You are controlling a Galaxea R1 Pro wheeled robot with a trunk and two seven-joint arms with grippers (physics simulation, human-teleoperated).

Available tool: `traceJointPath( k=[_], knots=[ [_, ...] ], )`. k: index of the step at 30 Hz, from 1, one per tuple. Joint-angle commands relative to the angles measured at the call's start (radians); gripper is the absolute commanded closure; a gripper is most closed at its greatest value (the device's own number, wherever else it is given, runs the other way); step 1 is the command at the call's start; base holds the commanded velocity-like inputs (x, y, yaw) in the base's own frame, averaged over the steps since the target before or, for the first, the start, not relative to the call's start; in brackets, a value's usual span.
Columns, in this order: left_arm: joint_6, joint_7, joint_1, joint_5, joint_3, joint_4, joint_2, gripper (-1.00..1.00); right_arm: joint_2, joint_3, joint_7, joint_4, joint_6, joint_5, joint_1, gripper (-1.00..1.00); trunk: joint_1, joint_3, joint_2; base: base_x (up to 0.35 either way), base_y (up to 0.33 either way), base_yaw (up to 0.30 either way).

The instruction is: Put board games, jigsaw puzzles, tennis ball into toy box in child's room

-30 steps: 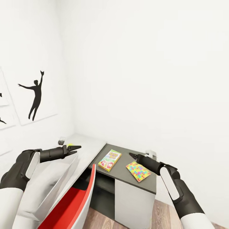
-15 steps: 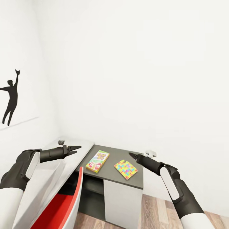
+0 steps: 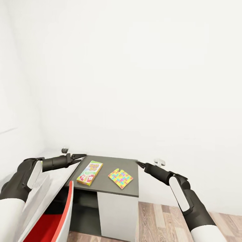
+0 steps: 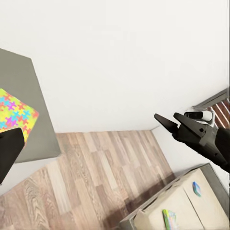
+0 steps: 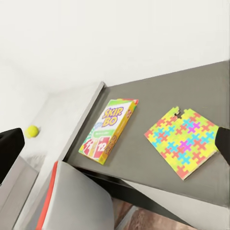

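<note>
Open air above the dark cabinet top (image 3: 127, 163). Bare strip between the board game (image 3: 89, 172) and the jigsaw puzzle (image 3: 120, 178), lying apart. White wall (image 3: 134, 84) close behind. Red-and-white chair back (image 3: 65, 215) standing near the front left corner.

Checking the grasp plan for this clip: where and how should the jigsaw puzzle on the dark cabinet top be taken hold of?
The jigsaw puzzle is a thin square lying flat on the dark cabinet top, so a top-down pinch probably finds nothing to close on. Its near corner lies close to the front edge; I would slide it partly over that edge with the right tool, the nearer one, then pinch the overhang from the front.
</note>
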Motion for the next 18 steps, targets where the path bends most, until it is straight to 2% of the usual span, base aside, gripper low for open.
traceJointPath(
  k=[1,11,18],
  knots=[
    [0.004,-0.004,0.000,-0.001,0.001,0.000,0.000,-1.00,0.000,0.001,0.001,0.000,0.003,-0.001,-0.001,-1.00,0.000,0.000,-0.001,0.000,0.000,-0.284],
    [0.004,-0.004,0.000,-0.001,-0.004,0.000,-0.001,-1.00,-0.001,0.001,0.001,0.000,0.003,-0.001,-0.001,-1.00,0.000,0.000,-0.001,0.000,0.000,-0.284],
    [0.004,-0.003,0.000,-0.001,-0.006,0.000,-0.001,-1.00,-0.014,0.001,0.000,0.000,0.003,-0.001,-0.001,-1.00,0.000,0.000,-0.001,0.000,0.000,-0.284]
  ],
)
